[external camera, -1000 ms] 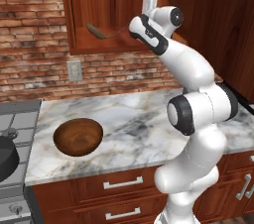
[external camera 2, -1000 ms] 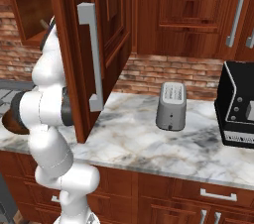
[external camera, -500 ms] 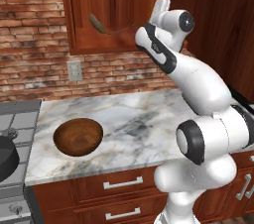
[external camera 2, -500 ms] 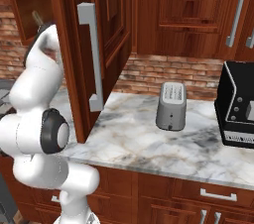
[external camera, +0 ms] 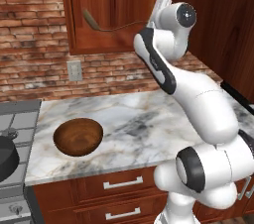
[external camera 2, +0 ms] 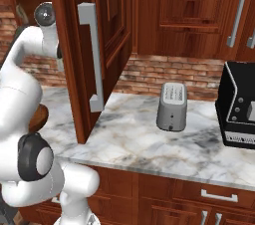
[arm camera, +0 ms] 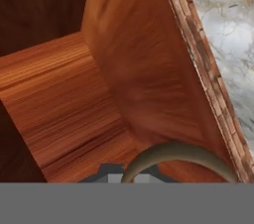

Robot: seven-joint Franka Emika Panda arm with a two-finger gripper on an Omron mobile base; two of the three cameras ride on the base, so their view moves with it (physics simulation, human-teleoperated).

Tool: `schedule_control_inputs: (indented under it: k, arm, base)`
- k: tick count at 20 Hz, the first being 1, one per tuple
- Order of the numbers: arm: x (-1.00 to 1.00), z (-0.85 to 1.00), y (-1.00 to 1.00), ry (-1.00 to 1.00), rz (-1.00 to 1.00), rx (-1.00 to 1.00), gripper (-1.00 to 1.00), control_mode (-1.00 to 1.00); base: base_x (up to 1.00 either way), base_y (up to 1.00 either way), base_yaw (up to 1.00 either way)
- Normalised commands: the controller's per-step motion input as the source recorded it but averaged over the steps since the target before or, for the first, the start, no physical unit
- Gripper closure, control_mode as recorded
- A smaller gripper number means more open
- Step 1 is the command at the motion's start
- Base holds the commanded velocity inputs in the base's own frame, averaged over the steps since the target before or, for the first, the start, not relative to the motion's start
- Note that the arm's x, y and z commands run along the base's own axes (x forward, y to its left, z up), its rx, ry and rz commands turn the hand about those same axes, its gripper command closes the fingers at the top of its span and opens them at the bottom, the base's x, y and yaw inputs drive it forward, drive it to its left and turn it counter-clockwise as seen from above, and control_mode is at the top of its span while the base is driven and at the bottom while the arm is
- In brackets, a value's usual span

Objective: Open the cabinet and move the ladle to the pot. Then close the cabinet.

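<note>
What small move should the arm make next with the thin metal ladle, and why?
Probably carry the thin grey-brown metal ladle out of the open reddish-brown wall cabinet and down leftward toward the dark round pot. The gripper appears shut on its handle, held inside the cabinet, and the pot sits low on the stove.

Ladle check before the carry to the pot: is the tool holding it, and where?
Yes. The tool, shut, holds the ladle by the end of its handle; the bowl end hangs free inside the open cabinet.

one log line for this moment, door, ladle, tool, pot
cabinet: door open | ladle: lifted clear of the shelf, held by handle end | tool: shut on ladle | pot: on stove, no ladle in it
</note>
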Motion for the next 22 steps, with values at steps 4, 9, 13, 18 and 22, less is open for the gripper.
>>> schedule_control_inputs:
  k: [4, 9, 13, 18, 22]
  arm:
    - [-0.77, 0.0, 0.16, 0.0, 0.0, 0.0, 1.0, -1.0]
    - [-0.85, 0.0, 0.01, -0.12, 0.0, 0.0, 1.0, -1.0]
    - [-0.74, 0.0, 0.06, -0.16, 0.0, -0.02, 1.0, -1.0]
    - [-0.52, 0.0, 0.34, -0.14, 0.0, -0.1, 1.0, -1.0]
    - [-0.4, 0.0, 0.63, -0.09, 0.0, -0.1, 1.0, -1.0]
  base:
    - [0.0, 0.0, 0.0]
    - [0.0, 0.0, 0.0]
    - [0.0, 0.0, 0.0]
    - [0.0, 0.0, 0.0]
    - [0.0, 0.0, 0.0]
